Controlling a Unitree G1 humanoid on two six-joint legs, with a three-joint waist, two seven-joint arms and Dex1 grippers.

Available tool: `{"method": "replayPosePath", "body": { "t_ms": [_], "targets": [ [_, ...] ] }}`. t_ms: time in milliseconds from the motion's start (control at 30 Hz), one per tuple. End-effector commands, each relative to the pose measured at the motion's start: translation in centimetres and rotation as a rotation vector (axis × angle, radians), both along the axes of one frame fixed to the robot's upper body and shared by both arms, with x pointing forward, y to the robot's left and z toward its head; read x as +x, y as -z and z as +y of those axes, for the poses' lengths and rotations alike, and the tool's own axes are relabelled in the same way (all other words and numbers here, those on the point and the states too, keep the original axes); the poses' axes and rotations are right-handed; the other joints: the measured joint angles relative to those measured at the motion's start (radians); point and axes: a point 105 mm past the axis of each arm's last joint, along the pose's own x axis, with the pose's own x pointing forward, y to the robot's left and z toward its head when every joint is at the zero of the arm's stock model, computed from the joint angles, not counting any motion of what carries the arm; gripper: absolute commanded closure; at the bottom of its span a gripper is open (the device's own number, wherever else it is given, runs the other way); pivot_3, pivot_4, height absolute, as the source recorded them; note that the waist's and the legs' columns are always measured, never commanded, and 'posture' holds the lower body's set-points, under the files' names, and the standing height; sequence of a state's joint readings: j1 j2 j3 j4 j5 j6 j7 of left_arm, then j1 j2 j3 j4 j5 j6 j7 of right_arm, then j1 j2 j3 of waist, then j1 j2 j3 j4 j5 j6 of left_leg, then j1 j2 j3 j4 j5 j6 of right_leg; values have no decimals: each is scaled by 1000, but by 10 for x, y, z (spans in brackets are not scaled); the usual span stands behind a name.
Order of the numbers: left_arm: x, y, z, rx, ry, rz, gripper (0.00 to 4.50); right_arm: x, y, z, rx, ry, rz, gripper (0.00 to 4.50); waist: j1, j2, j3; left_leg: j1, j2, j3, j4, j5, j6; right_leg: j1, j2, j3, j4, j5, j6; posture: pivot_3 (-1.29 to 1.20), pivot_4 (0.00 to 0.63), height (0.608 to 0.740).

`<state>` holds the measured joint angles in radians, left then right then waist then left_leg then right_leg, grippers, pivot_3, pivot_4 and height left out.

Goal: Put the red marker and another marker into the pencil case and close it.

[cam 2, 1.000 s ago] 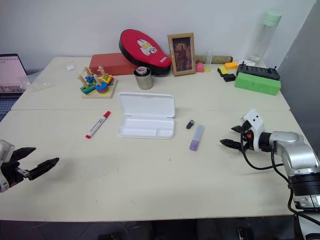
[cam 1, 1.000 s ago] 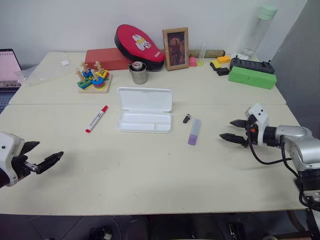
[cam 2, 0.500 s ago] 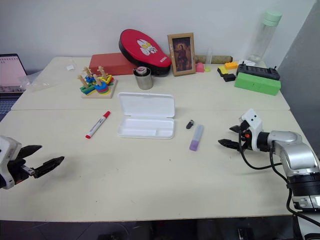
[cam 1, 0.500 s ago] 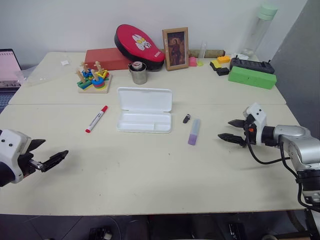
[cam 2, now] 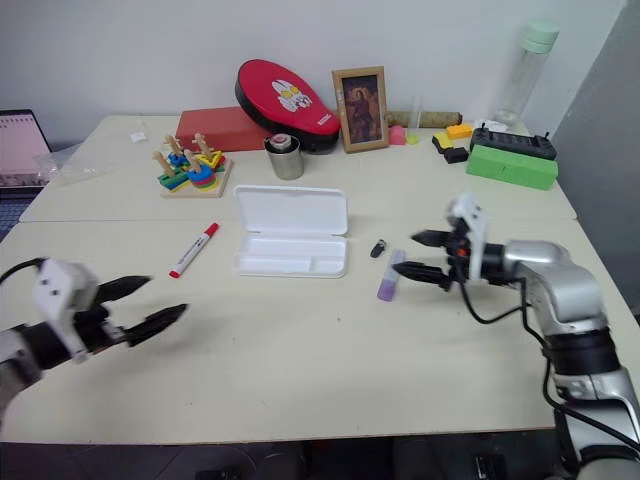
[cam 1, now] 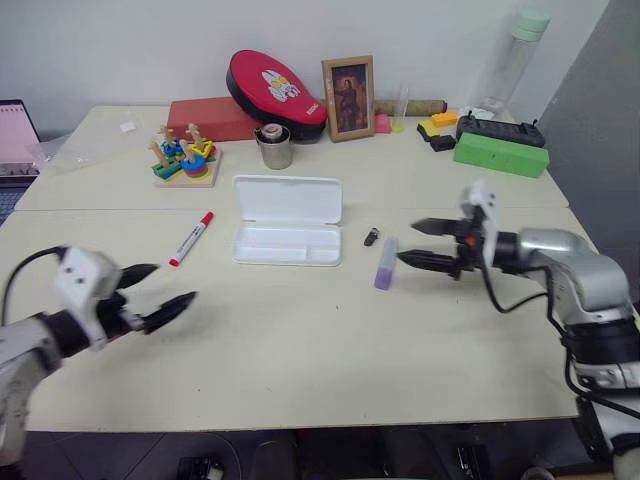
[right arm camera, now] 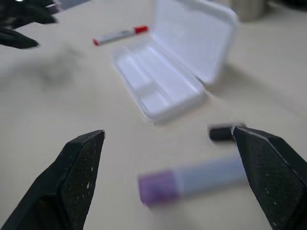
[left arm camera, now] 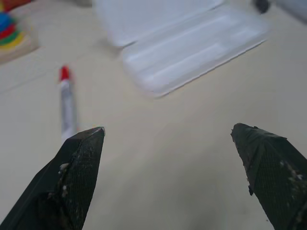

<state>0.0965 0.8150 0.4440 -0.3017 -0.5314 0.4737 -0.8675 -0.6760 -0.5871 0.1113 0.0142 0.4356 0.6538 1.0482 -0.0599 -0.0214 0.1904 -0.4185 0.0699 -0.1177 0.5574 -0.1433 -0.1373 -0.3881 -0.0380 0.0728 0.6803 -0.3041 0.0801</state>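
The pencil case [cam 1: 287, 243] lies open in the middle of the table, its lid [cam 1: 288, 198] folded back and its tray empty. Left of it lies the red marker [cam 1: 192, 238], red cap pointing away from me. The lavender marker [cam 1: 385, 263] lies to the right of the case, with a tiny black piece [cam 1: 371, 237] beside it. My right gripper [cam 1: 406, 241] is open and hovers just right of the lavender marker, pointing left at it without touching. My left gripper [cam 1: 175, 282] is open above the table, nearer to me than the red marker.
Along the back stand a stacking toy [cam 1: 185, 160], a metal cup [cam 1: 274, 147], a red pad [cam 1: 265, 88] on a red box [cam 1: 212, 118], a photo frame [cam 1: 350, 84], a green box [cam 1: 500, 154] and a bottle [cam 1: 505, 60]. A laptop [cam 1: 12, 135] sits far left.
Both arms have swung inward. The left gripper moved right toward the red marker. The right gripper moved left and up, close to the lavender marker. Both stayed open.
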Motion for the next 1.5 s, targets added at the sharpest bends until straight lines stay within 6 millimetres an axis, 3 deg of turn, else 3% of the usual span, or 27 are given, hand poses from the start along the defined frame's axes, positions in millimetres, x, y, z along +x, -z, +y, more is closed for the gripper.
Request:
{"method": "replayPosePath", "body": {
  "t_ms": [33, 267, 533, 700, 833, 1167, 1367, 1500],
  "targets": [
    [6, -3, -35, -28, 88, -39, 0, 1, 16, 50, -96, -116, -22, 45, -1, 0, 0, 0, 0, 0, 0, 0, 0, 0, 0, 0, 0, 0, 0, 0, 150, 740],
    [14, -6, -75, -90, 181, -77, 0, 16, 48, 102, -222, -177, -45, 45, 4, 0, 0, -2, 0, -2, 0, 0, 0, -1, 1, -1, 0, 3, -5, 0, 150, 740],
    [15, -10, -83, -107, 191, -105, 0, 38, 59, 114, -294, -156, -62, 45, 3, -1, 0, -2, 0, -2, 0, 0, 0, 0, 1, -2, 0, 3, -5, 0, 150, 740],
    [19, -19, -84, -150, 165, -154, 0, 42, 74, 112, -386, -150, -45, 999, 3, 0, 0, -1, 0, -3, 0, 0, 0, 0, 1, -2, 1, 3, -5, 0, 150, 740],
    [22, -29, -81, -202, 140, -184, 0, 46, 71, 116, -383, -140, -62, 1908, 4, -1, 0, -1, 0, -3, 0, 0, 0, 1, 1, -2, 1, 3, -5, 0, 150, 740],
    [21, -32, -77, -232, 127, -186, 0, 44, 68, 119, -369, -164, -73, 4407, 2, -1, 0, -1, 0, -3, 0, 0, 0, 0, 1, -2, 1, 3, -5, 0, 150, 740],
    [20, -31, -75, -231, 121, -184, 0, 39, 60, 122, -337, -204, -104, 4407, 2, -1, 0, -1, 0, -3, 0, 0, 0, 1, 1, -2, 1, 3, -5, 0, 150, 740],
    [8, -26, -64, -191, 117, -142, 0, 18, 50, 124, -309, -316, -145, 4407, 2, 0, 0, -1, 0, -3, 0, 0, 0, 0, 1, -2, 1, 3, -5, 0, 150, 740]
  ]
}}
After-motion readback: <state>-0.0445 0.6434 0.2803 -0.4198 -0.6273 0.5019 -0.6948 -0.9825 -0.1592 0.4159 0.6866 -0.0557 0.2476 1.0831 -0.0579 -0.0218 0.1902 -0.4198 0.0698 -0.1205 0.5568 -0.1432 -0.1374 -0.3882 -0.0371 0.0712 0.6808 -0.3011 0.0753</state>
